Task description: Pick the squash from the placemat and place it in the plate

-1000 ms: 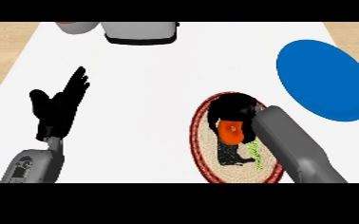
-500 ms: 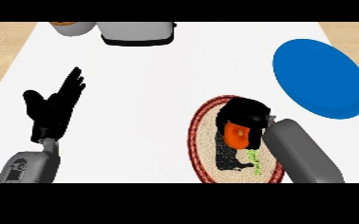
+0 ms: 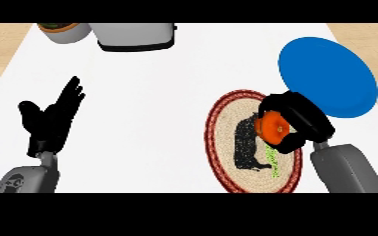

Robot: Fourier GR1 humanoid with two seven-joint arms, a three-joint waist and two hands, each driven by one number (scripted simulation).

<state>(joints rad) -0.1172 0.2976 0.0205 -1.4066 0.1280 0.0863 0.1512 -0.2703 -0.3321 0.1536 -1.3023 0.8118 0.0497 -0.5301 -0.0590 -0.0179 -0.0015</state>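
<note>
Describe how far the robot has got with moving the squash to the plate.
Done: the right hand is curled round the orange squash. In hand: the squash is over the placemat's right edge, beside the blue plate. Left: set it in the plate and let go. The left hand rests open at the left.

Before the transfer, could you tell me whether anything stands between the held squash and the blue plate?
Nothing visible does. The right hand is curled round the squash at the placemat's right edge, and the blue plate lies just beyond it.

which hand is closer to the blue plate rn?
Right. The right hand, curled round the squash, sits at the blue plate's lower-left edge; the left hand rests far across the counter.
</note>
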